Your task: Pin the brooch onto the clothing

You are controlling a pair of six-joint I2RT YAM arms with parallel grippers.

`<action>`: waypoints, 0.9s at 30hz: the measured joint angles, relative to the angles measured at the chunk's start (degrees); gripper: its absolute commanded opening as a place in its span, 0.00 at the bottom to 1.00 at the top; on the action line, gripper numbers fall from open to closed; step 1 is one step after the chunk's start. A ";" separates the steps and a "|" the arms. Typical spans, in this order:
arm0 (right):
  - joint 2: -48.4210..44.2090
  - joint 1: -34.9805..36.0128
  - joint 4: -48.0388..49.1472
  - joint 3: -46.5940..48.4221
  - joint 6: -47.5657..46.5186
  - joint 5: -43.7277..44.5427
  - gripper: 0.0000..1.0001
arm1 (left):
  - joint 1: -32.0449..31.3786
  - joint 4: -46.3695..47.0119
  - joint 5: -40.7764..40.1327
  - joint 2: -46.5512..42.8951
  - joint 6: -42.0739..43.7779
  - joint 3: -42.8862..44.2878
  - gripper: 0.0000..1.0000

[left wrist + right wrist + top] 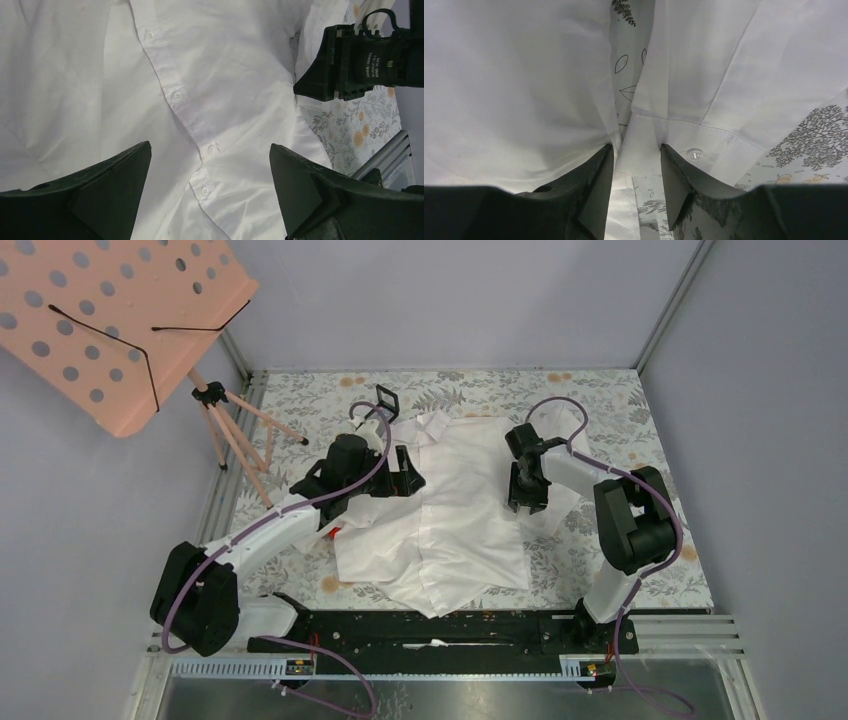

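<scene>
The white shirt (460, 520) lies flat on the floral table, collar at the far end, button placket down the middle. My left gripper (405, 480) hovers over its left chest. In the left wrist view it (210, 145) is wide open and empty above the placket and buttons of the shirt (225, 75). My right gripper (527, 502) is at the shirt's right edge. In the right wrist view it (636, 146) is narrowly open, its tips straddling a strip of the shirt (524, 75) beside a clear button (694, 154). The brooch is not in view.
A small black square case (387, 400) stands beyond the collar. A pink perforated board (110, 320) on a tripod (235, 435) stands at the far left. A small red thing (333, 532) shows under the left arm. A black rail (440, 625) runs along the near edge.
</scene>
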 measured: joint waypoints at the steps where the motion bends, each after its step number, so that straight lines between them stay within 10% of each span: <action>1: -0.02 0.00 0.04 -0.22 0.26 -0.17 0.46 | 0.11 -0.22 0.00 -0.55 0.00 0.00 0.96; 27: -7.76 3.43 3.13 -6.97 8.96 2.43 0.21 | 3.19 -2.97 0.04 -6.62 0.24 0.00 0.96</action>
